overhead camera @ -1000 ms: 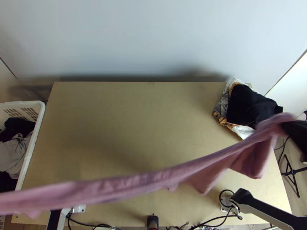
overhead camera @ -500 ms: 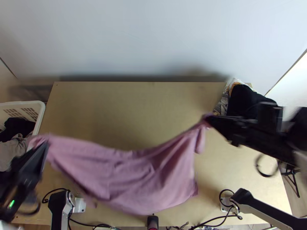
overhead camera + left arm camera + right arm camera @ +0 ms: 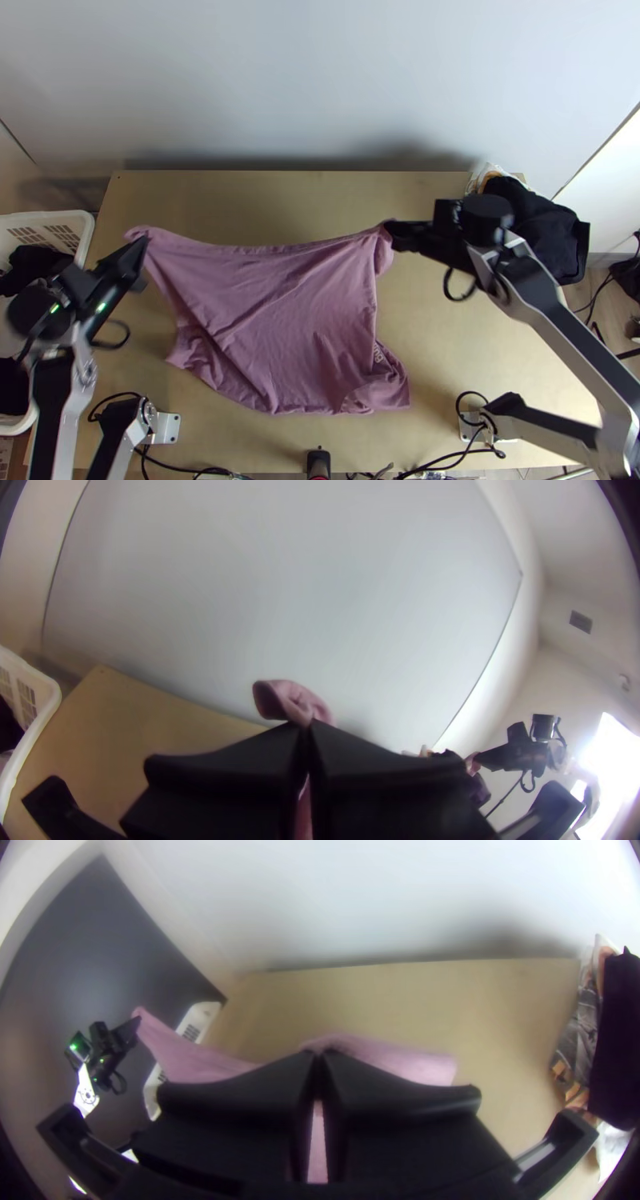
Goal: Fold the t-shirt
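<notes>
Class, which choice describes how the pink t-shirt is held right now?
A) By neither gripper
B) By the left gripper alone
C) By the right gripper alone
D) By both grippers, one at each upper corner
D: the left gripper and the right gripper each pinch an upper corner of the t-shirt.

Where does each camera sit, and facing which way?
Top view: high over the table, at its near edge, facing steeply down; both arms show.
Left wrist view: on that arm, facing the wall; left hand shows.
Right wrist view: on that arm, facing table and wall; right hand shows.
Both wrist views share t-shirt and basket.
</notes>
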Motion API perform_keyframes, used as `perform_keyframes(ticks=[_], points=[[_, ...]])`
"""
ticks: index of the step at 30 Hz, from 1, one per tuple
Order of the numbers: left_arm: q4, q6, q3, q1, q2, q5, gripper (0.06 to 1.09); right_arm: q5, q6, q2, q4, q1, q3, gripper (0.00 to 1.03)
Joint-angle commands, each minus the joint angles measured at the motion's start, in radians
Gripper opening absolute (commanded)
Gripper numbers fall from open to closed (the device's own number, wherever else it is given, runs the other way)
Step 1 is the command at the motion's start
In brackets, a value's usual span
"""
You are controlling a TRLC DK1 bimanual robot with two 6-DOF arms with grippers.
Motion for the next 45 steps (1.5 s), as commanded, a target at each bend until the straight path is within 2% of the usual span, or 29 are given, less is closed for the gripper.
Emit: perform_keyframes(ticks=[1, 6, 11, 14, 21, 26, 36, 40, 45], points=[[0.276, 0.084, -0.067, -0.114, 0.383, -0.176, 0.1, 0.019, -0.117, 0.251, 0.197, -0.12, -0.032, 0.03], [0.362, 0.089, 0.059, -0.158, 0.694, -0.286, 0.1, 0.042, -0.132, 0.46, 0.207, -0.187, 0.14, 0.03], [0.37, 0.087, 0.243, -0.196, 0.944, -0.363, 0.1, 0.082, -0.127, 0.616, 0.244, -0.213, 0.313, 0.03], [0.364, 0.078, 0.356, -0.199, 1.053, -0.389, 0.1, 0.12, -0.127, 0.693, 0.255, -0.221, 0.398, 0.03], [0.356, 0.083, 0.59, -0.215, 1.254, -0.449, 0.1, 0.2, -0.143, 0.803, 0.447, -0.227, 0.477, 0.03], [0.356, 0.092, 0.728, -0.216, 1.407, -0.485, 0.1, 0.238, -0.177, 0.889, 0.462, -0.21, 0.585, 0.03], [0.361, 0.076, 0.829, -0.21, 1.486, -0.53, 0.1, 0.29, -0.192, 0.911, 0.445, -0.209, 0.645, 0.03], [0.354, 0.087, 0.811, -0.204, 1.458, -0.531, 0.1, 0.295, -0.207, 0.84, 0.44, -0.178, 0.563, 0.03], [0.356, 0.172, 0.651, -0.218, 1.309, -0.53, 0.1, 0.295, -0.235, 0.694, 0.437, -0.115, 0.388, 0.03]])
